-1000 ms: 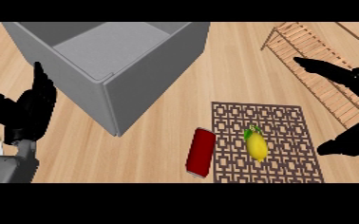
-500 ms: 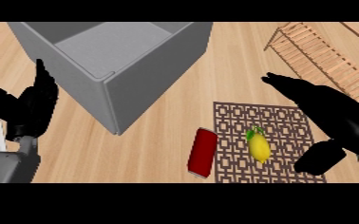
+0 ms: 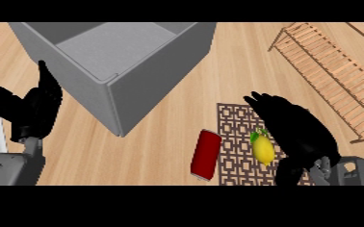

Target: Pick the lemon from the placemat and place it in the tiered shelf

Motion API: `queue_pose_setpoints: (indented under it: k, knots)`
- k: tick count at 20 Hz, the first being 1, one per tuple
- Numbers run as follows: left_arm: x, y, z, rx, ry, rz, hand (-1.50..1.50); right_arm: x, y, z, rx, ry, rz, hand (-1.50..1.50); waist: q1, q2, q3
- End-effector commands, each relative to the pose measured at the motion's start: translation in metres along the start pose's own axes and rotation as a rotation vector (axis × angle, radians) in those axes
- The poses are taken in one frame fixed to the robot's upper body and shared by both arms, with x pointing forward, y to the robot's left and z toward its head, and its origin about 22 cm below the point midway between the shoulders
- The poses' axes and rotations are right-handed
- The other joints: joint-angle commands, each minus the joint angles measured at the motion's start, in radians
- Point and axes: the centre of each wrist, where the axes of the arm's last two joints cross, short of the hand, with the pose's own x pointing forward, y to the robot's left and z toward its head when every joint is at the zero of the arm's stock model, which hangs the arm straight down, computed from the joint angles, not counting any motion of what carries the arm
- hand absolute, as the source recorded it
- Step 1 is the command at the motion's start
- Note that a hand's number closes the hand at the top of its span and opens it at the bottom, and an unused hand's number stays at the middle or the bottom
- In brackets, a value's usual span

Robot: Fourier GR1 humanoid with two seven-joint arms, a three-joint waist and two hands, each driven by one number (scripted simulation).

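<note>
A yellow lemon [image 3: 264, 148] with a green leaf lies on the brown patterned placemat [image 3: 233, 137] at the lower right. My right hand [image 3: 297, 130] hovers just right of and over the lemon, fingers spread and pointing up-left, thumb low near the mat's front; it holds nothing. The wooden tiered shelf [image 3: 322, 69] runs along the upper right. At the left edge my left hand [image 3: 35, 108] rests open with fingers up.
A large grey open box [image 3: 121, 62] fills the upper left. A red cylinder [image 3: 206, 154] lies at the placemat's left edge, close to the lemon. Bare wooden counter [image 3: 235, 72] lies between box and shelf.
My right hand has swept left and down from the shelf side to above the placemat, now beside the lemon. The lemon, red cylinder and left hand have stayed put.
</note>
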Motion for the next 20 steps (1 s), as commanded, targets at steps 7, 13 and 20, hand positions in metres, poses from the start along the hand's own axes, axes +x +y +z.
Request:
queue_pose_setpoints:
  k: [7,13,20]
  knots:
    - [0.015,-0.021,-0.012,-0.108,-0.053,0.021,0.0,0.022,0.026,-0.011,0.031,0.097,0.115,-1.5,-0.01,0.003,0.002]
    - [0.004,-0.024,-0.007,-0.085,-0.061,0.04,0.0,0.024,0.044,-0.003,0.056,0.103,0.115,-1.5,-0.014,0.001,0.002]
    - [0.014,-0.02,-0.012,-0.082,-0.039,0.008,0.0,-0.011,0.06,-0.014,0.054,0.121,0.093,-1.5,-0.016,0.002,0.002]
